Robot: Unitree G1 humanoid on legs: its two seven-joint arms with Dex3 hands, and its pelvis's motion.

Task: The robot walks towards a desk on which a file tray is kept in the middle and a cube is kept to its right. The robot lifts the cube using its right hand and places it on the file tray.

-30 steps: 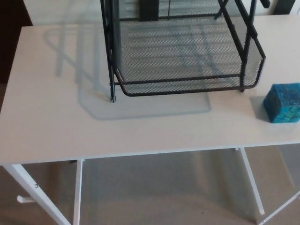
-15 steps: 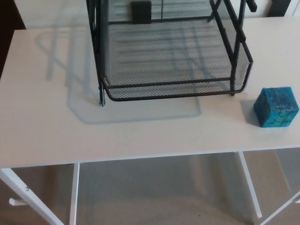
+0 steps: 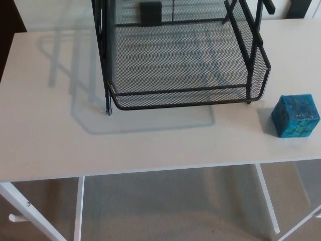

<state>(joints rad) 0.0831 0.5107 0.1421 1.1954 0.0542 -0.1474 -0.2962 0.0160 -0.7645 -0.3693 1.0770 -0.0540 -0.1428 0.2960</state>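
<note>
A black wire-mesh file tray (image 3: 185, 98) stands in the middle of the white desk (image 3: 45, 135), its front rim facing me and its upper tiers cut off by the top of the picture. A blue-green patterned cube (image 3: 295, 115) rests on the desk just to the right of the tray's front corner, close to the right border of the view. Neither of my hands shows in the head view.
The desk's front edge runs across the lower part of the view, with white legs and braces (image 3: 80, 211) below it over beige carpet (image 3: 170, 206). A dark block (image 3: 150, 12) sits behind the tray's mesh at the back.
Between one second ago and half a second ago the whole picture shifted left and the cube came fully into view, so the camera moved. Since then nothing has visibly changed.
</note>
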